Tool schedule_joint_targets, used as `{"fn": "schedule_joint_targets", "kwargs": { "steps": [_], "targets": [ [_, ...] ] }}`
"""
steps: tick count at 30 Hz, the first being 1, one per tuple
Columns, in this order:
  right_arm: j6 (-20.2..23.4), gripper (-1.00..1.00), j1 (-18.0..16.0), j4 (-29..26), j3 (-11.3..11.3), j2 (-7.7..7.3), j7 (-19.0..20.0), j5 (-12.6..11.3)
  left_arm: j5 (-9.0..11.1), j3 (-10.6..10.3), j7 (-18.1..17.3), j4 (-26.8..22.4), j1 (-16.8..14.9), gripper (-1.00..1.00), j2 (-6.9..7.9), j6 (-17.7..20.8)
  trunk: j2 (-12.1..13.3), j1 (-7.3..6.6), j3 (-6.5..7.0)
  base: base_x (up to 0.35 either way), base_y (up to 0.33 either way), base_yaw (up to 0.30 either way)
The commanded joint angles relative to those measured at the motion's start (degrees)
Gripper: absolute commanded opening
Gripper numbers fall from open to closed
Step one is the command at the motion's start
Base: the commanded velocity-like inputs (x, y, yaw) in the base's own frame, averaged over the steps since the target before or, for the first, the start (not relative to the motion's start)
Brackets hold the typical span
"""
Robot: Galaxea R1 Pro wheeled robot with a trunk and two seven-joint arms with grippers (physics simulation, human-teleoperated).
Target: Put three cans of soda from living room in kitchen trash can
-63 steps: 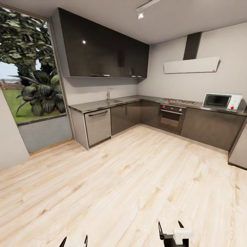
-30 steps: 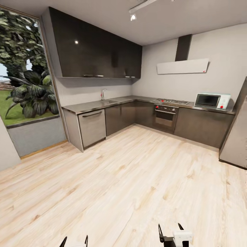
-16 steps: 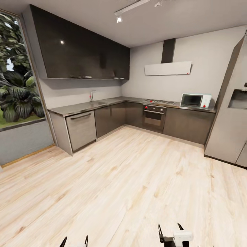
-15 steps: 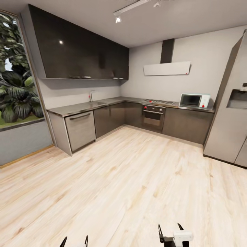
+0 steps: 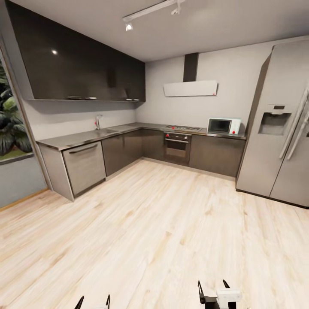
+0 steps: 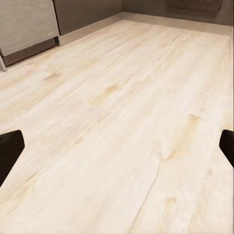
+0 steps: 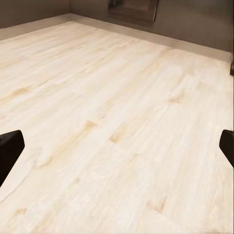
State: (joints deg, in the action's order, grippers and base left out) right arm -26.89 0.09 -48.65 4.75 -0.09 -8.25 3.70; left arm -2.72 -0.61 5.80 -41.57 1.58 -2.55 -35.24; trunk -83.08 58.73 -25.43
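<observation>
Your robot stands in the kitchen (image 5: 163,223), facing the dark L-shaped cabinets (image 5: 128,148) on the far left, the oven (image 5: 176,148) and white microwave (image 5: 223,125) on the far wall, a steel fridge (image 5: 279,141) at far right. Both claws are released and carry nothing: the left gripper (image 6: 117,146) and the right gripper (image 7: 117,146) each frame bare pale floor between wide-spread fingertips. No soda can or bin is anywhere in the frames, so you cannot place them from here. The risk, as a judgement: searching this room with empty hands wastes travel, since the cans belong to the living room. Turning blind near the fridge could clip the base.
</observation>
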Motion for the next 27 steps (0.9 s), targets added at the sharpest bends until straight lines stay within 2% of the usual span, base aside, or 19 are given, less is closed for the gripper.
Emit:
{"fn": "schedule_joint_targets", "kwargs": {
  "steps": [1, 8, 16, 27],
  "targets": [
    [0.0, 1.0, 0.0, 0.01, 0.0, 0.0, 0.0, 0.0, -0.01, 0.0, 0.0, 0.0, 0.0, 1.0, 0.0, 0.0, 0.0, 0.0, 0.04, 0.0, 0.0, -0.228],
    [0.0, 1.0, -0.03, 0.04, 0.0, 0.0, 0.0, 0.0, -0.01, 0.0, 0.0, 0.0, 0.0, 1.0, 0.0, 0.0, 0.0, 0.0, 0.25, 0.0, 0.0, -0.162],
    [0.04, 1.0, -0.15, 0.05, 0.01, 0.0, -0.01, 0.0, -0.01, 0.0, 0.0, 0.0, 0.0, 1.0, -0.03, 0.0, 0.0, 0.0, 0.28, 0.0, 0.0, -0.016],
    [0.04, 1.0, -0.17, 0.05, 0.02, 0.8, -0.01, -0.04, 0.03, 0.0, 0.0, 0.56, -0.06, 1.0, -0.05, 0.0, 0.0, 0.0, 0.28, 0.0, 0.0, -0.015]
  ]
}}
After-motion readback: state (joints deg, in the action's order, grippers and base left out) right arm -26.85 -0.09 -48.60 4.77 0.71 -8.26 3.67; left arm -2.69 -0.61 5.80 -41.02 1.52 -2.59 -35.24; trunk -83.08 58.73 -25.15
